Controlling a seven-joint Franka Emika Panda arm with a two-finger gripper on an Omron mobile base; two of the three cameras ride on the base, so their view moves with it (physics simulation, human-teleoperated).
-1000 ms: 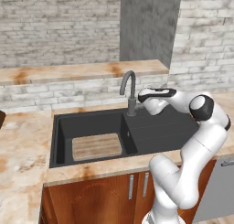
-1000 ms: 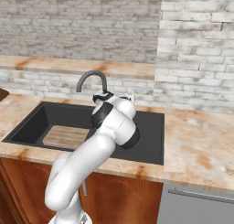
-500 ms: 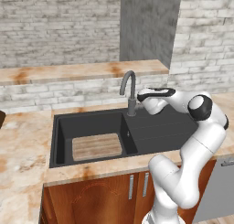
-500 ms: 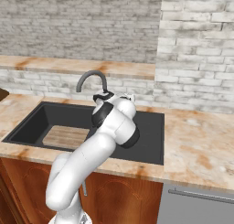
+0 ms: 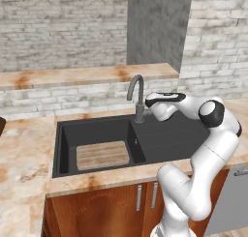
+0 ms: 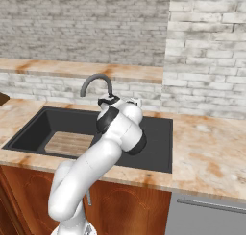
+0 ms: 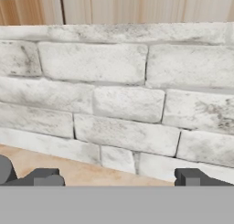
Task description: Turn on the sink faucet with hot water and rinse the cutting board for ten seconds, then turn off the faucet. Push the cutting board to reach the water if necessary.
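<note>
The tool (image 7: 117,177) stands spread wide, its two dark finger tips (image 7: 189,176) far apart at the bottom of the hand view, with nothing between them and nothing touched. Through the gap that view shows a pale brick wall (image 7: 119,90) and a strip of beige worktop (image 7: 68,170) below it; at the lower left edge a rounded dark grey shape sits beside the left tip, too cropped to name.

In the left base view the hand hovers at centre right of the frame, just right of the sink faucet (image 5: 137,96), close to its base; whether it touches the faucet cannot be told. That view shows the whole black sink (image 5: 97,122), with the cutting board (image 5: 102,155) lying flat on the floor of the deep basin at the frame's centre left, and the shallower section to its right. No stream falls from the spout.

In the right base view the arm's own bulk covers the faucet's base, leaving its arch (image 6: 96,81) showing above the hand, and part of the board (image 6: 67,143) is visible left of the arm.

Counted: one faucet, one sink with two sections, one cutting board, one tool.
</note>
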